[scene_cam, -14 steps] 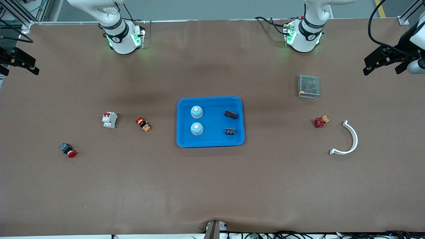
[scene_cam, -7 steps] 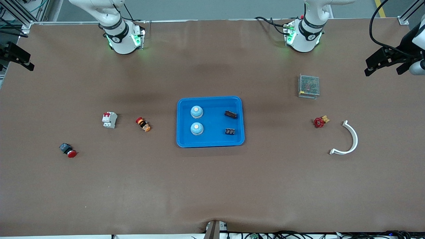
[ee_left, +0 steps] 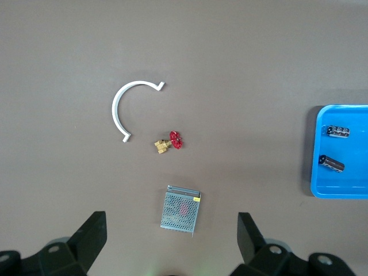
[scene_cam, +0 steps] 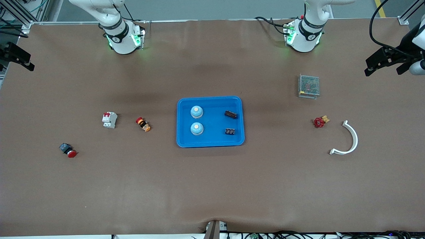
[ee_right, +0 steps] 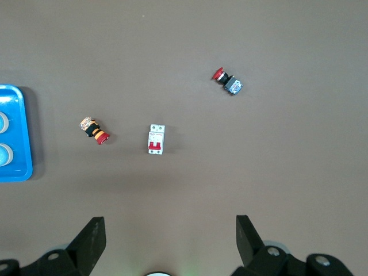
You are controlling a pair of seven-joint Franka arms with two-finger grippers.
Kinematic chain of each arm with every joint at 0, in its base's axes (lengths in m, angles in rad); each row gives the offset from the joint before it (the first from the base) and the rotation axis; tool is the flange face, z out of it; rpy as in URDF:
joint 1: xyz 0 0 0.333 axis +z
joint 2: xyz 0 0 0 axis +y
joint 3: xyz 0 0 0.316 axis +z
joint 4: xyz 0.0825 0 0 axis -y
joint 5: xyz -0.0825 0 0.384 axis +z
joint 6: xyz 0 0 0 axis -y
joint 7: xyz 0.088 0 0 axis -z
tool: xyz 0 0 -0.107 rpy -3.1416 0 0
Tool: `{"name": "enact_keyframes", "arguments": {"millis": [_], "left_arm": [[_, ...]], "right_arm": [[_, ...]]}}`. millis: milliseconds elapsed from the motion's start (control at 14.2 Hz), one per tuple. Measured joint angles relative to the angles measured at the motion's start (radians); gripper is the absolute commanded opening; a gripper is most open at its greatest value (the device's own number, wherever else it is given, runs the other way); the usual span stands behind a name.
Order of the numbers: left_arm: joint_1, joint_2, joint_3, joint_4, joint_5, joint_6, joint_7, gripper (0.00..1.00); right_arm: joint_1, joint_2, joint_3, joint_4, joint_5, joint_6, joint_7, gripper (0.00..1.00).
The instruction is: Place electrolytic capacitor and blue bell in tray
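- Front view: you see the tray (scene_cam: 210, 143) mid-counter, already carrying two blue bells (scene_cam: 196, 112) toward the right arm's end and two dark parts toward the left arm's end. The one nearer the bases is a capacitor (scene_cam: 230, 115), lying with its long axis slightly aslant across the tray; the other is a capacitor too. The left tool (scene_cam: 382, 63) hangs over the counter's edge at its own end, and the right tool (scene_cam: 18, 59) does the same at the other end. Both are well apart from the tray and about equally far from it. My judgement: nothing of the task is left outside the tray, so no reach is called for.
- Left wrist view: your left tool (ee_left: 172, 244) has its fingers spread wide, holding nothing. The mesh box (ee_left: 181, 209) lies just ahead of it, while the tray sits well off to one side.
- Right wrist view: your right tool (ee_right: 171, 244) is likewise spread and empty. The breaker (ee_right: 156, 139) lies ahead of it, and one side of the tray shows at the edge.
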Motion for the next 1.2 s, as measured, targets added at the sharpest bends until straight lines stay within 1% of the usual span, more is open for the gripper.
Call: {"name": "enact_keyframes", "arguments": {"millis": [423,775,1197], "left_arm": [[0.0,0.0,0.0,0.0,0.0,0.0,0.0,1.0],[0.0,0.0,0.0,0.001,0.0,0.0,0.0,1.0],[0.0,0.0,0.0,0.001,0.0,0.0,0.0,1.0]], "right_arm": [[-0.005,0.025,0.005,0.037,0.003,0.006,0.0,1.0],[0.017,0.03,0.023,0.053,0.005,0.004,0.0,1.0],[0.026,0.031,0.024,0.06,0.005,0.006,0.0,1.0]]}}
